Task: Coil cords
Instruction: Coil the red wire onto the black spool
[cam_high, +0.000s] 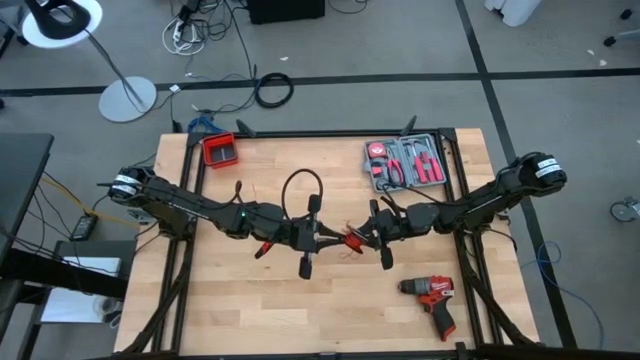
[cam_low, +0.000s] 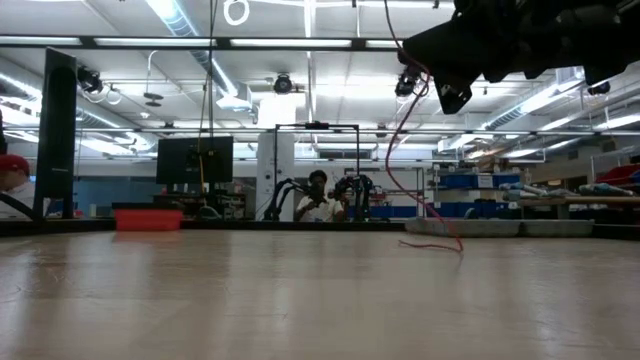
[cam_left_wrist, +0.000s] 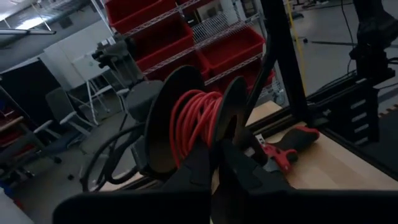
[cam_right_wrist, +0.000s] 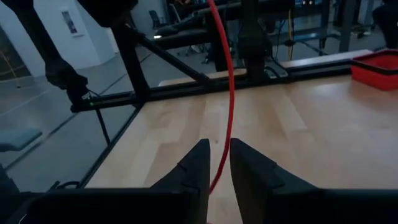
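Observation:
The cords show as a coil of red cord (cam_left_wrist: 194, 118) between two dark round pieces. It stands just beyond my left gripper (cam_left_wrist: 214, 171), which is shut on it above the table's middle (cam_high: 335, 238). A black cord loop (cam_high: 302, 190) arches beside that gripper. One red strand (cam_right_wrist: 230, 93) runs from there through the gap of my right gripper (cam_right_wrist: 214, 171), which is open and faces the left one (cam_high: 362, 237). In the low view the strand (cam_low: 412, 170) hangs down, and its end (cam_low: 440, 243) lies on the tabletop. My left gripper holds the red coil at its lower edge (cam_left_wrist: 208, 155), pinched between the two shut fingers, which reach level toward the table's right side. The coil stands upright above the fingertips, lifted clear of the table. The fingers hide the exact place of contact. My right gripper has the red strand (cam_right_wrist: 216, 177) passing between its two fingers, which point level toward the table's left. I cannot tell whether either finger touches it.
A red drill (cam_high: 432, 298) lies near the front right. An open tool case (cam_high: 405, 165) sits at the back right and a red bin (cam_high: 219, 150) at the back left. Black frame rails (cam_high: 450, 180) border the table. A black cable ring (cam_high: 273, 90) lies on the floor.

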